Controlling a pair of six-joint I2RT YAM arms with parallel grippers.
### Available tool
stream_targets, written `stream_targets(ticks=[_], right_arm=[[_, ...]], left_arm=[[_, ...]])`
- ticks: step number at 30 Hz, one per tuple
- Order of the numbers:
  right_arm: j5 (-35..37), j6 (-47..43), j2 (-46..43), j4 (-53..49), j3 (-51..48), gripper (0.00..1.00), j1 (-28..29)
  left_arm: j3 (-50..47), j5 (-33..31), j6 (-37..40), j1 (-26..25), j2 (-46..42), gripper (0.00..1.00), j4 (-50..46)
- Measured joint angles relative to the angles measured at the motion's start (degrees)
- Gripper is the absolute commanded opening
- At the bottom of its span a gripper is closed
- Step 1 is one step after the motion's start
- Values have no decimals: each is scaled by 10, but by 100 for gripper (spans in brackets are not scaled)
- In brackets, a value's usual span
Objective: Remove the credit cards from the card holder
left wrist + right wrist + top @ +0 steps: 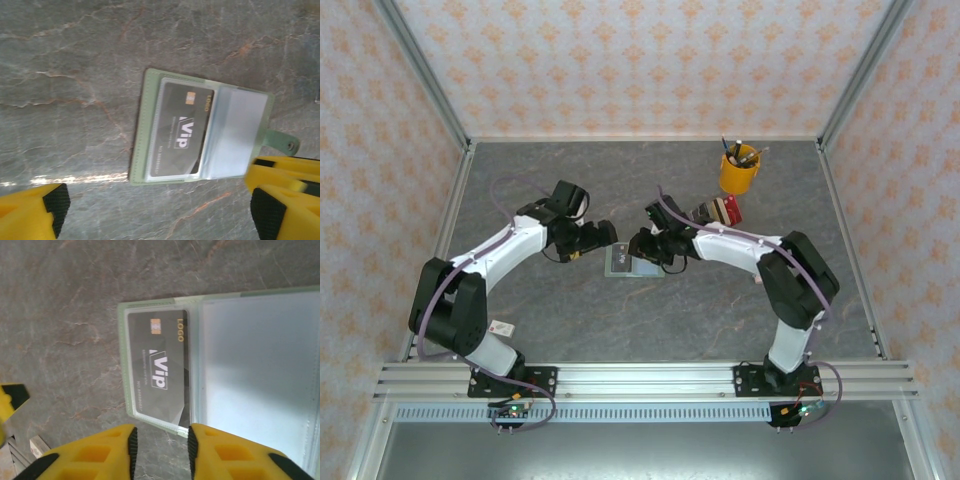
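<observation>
White card with a red mark [501, 326] by the left arm's base, at the near edge of the table [620, 330]. Not a task item.

Mid-table: card holder [623, 266] lies open and flat, with both grippers at it.
- Left gripper [601, 236]: jaws wide, hovering beside the holder, nothing held.
- Right gripper [161, 450]: jaws narrow with a gap visible between them, poised at the holder's edge just by the pocket. Gripping nothing I can see.
- Dark "VIP" credit card [157, 372] sits fully inside its clear pocket.
- The other sleeve looks pale and blank; can't tell if it holds anything.

Judgement: holder is open, but this card isn't out yet, so at least one left to pull.

Far right: clear rack [723, 211] and yellow pen cup [739, 173], not involved.
</observation>
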Motion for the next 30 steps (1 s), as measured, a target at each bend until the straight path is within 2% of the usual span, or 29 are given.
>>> stream_targets(ticks=[7,16,23,30], right_arm=[[-13,22,38,21,2,28,0],[-19,26,64,25,25,28,0],[-19,25,74,22,35,27,0],[-19,21,88,18,40,25,0]], left_arm=[[-8,7,-27,-5,39,66,50],[-5,20,-33,-17,97,47,74],[2,25,-39,-19,128,27,79],[6,25,-40,-19,140,18,82]])
